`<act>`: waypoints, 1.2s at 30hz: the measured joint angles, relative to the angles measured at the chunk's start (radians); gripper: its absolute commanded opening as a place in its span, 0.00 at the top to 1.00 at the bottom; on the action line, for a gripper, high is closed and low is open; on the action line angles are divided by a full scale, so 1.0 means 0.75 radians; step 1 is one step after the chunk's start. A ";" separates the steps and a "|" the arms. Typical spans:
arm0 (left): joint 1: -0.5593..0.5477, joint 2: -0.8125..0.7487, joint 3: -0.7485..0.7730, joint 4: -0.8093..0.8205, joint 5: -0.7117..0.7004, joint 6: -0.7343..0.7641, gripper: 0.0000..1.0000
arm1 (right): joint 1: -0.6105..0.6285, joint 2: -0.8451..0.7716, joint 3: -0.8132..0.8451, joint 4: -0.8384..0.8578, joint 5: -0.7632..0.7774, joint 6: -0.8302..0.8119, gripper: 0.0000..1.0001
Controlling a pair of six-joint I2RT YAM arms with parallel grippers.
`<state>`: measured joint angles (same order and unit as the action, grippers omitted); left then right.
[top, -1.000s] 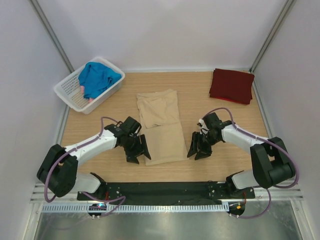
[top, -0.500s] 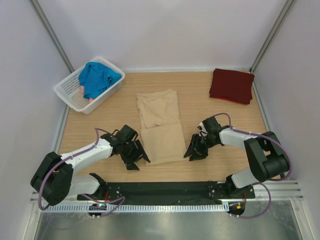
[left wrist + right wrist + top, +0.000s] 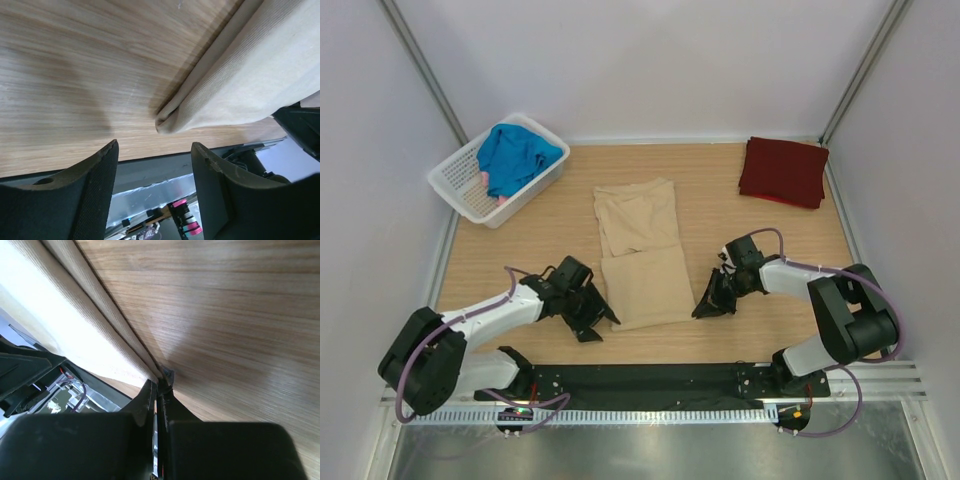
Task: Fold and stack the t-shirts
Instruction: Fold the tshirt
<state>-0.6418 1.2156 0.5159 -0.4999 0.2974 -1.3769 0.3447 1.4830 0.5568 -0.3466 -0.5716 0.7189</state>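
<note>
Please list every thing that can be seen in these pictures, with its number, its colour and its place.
tan t-shirt: one, beige, partly folded, middle of the table.
maroon t-shirt: one, dark red, folded, far right corner.
blue t-shirt: one, bright blue, bunched in the basket.
pink cloth: one bit, pink, under the blue t-shirt in the basket.
basket: one, white lattice, far left corner.
table: one, light wood.
left gripper: open, at the tan t-shirt's near left corner.
right gripper: shut, seemingly pinching the tan t-shirt's near right corner.
</note>
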 measured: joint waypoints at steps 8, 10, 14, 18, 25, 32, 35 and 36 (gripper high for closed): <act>-0.007 0.107 -0.010 0.100 0.022 -0.063 0.49 | 0.000 -0.027 -0.017 0.013 0.014 0.000 0.99; -0.008 0.122 -0.011 0.122 0.030 -0.076 0.53 | 0.000 -0.035 -0.019 0.013 0.017 0.000 0.99; -0.008 0.135 -0.036 0.192 0.046 -0.089 0.74 | 0.000 -0.047 -0.025 0.013 0.027 0.000 0.99; -0.009 0.188 -0.044 0.262 0.062 -0.079 1.00 | 0.001 -0.050 -0.033 0.021 0.028 0.000 0.99; -0.055 0.159 -0.030 0.228 0.024 -0.009 1.00 | 0.073 -0.149 -0.058 -0.019 0.092 -0.007 0.99; -0.249 -0.215 -0.085 -0.014 -0.060 -0.077 1.00 | 0.183 -0.598 -0.135 -0.280 0.142 0.046 0.99; -0.286 -0.345 -0.058 -0.126 -0.097 -0.111 1.00 | 0.188 -0.754 -0.129 -0.393 0.164 0.060 0.99; -0.285 -0.364 -0.028 -0.177 -0.121 -0.112 1.00 | 0.189 -0.774 -0.111 -0.440 0.172 0.059 0.99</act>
<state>-0.8555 0.9424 0.4946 -0.6327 0.2066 -1.4612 0.4866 0.9028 0.4736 -0.6769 -0.4427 0.7631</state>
